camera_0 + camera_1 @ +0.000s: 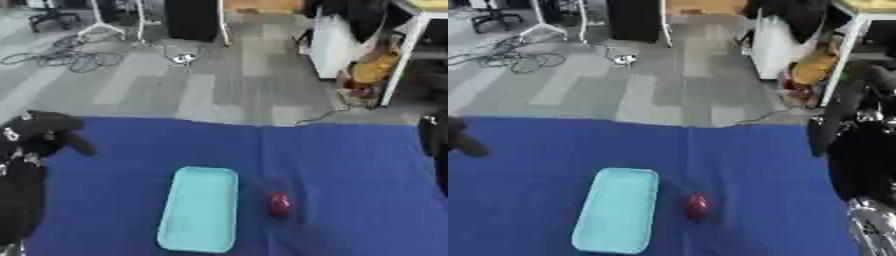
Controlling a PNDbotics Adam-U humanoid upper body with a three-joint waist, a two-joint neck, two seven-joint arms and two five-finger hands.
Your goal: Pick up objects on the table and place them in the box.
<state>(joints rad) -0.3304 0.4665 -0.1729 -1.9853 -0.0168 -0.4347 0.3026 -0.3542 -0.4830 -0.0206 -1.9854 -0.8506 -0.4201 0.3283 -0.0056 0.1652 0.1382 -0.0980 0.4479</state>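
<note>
A shallow teal box (199, 209) lies lengthwise on the blue table cover, near the front middle. Just to its right a small dark red object (280, 204) rests on the cloth, apart from the box. My left hand (42, 131) hovers over the table's left edge, well away from both, its fingers relaxed and holding nothing. My right hand (837, 120) hangs above the table's right side with long fingers drooping downward, also holding nothing, and its arm fills the right edge of the right eye view.
The blue cloth (350, 165) covers the whole table, with bare cloth between the hands and the box. Beyond the far edge lie grey floor, cables (61, 57), stand legs and a white table (411, 30) with bags under it.
</note>
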